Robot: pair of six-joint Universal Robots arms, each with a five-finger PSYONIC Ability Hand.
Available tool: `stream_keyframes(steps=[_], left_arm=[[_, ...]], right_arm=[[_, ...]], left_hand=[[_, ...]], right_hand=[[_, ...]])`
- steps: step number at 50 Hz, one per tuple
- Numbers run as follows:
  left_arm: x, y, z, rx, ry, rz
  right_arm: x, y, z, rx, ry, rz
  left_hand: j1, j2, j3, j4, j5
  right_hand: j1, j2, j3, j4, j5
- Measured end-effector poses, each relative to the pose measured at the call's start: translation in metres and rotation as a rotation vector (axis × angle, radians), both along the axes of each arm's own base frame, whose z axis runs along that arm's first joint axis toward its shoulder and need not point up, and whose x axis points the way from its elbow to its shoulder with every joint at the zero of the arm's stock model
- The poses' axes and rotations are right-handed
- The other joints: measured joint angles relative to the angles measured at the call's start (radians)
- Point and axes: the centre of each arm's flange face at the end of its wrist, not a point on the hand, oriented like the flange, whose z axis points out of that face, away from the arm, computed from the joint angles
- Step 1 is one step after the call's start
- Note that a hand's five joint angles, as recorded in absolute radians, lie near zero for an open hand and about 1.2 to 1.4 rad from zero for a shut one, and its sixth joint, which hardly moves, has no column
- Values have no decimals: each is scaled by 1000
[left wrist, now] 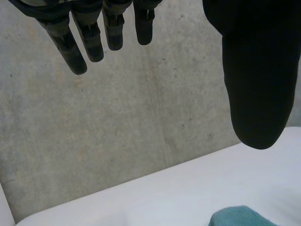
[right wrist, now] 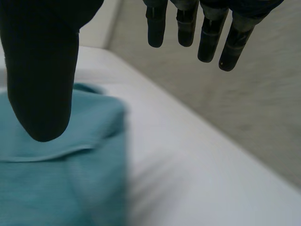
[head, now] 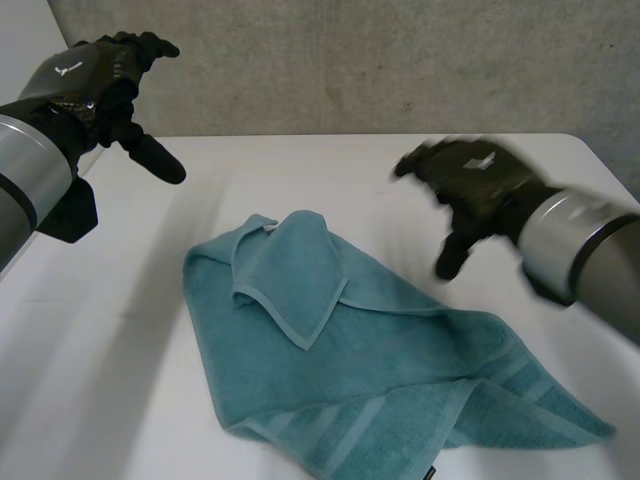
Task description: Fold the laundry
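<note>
Teal towel point(head: 380, 350) lies rumpled, near edge cut off; left hand point(head: 90, 85) and right hand point(head: 470, 190) hang splayed, empty.

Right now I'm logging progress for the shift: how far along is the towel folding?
Barely started. Done: one corner of the towel lies flipped onto its middle; the rest is rumpled on the table. In hand: nothing, the left hand and right hand hover open, off the cloth. Left: every proper fold.

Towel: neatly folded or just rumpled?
Rumpled: the teal towel lies crooked, one corner flopped over its middle, edges unaligned.
</note>
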Motion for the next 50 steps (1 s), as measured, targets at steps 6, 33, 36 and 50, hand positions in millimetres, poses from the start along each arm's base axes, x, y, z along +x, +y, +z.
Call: stream_keyframes(steps=[6, 33, 36, 50], left_arm=[[-1, -7, -11, 32, -12, 7], [34, -19, -75, 192, -62, 126], [35, -18, -77, 200, -64, 129], [38, -6, -82, 218, -68, 127]], right_arm=[[34, 30, -39, 212, -59, 155], [102, 111, -165, 454, -52, 358], [104, 108, -168, 415, -49, 325], [96, 84, -170, 212, 68, 205]], left_hand=[[0, 0, 0, 0, 0], [0, 0, 0, 0, 0], [0, 0, 0, 0, 0], [0, 0, 0, 0, 0]], right_hand=[[0, 0, 0, 0, 0], [232, 272, 282, 263, 252], [387, 466, 458, 439, 420], [766, 929, 932, 921, 889]])
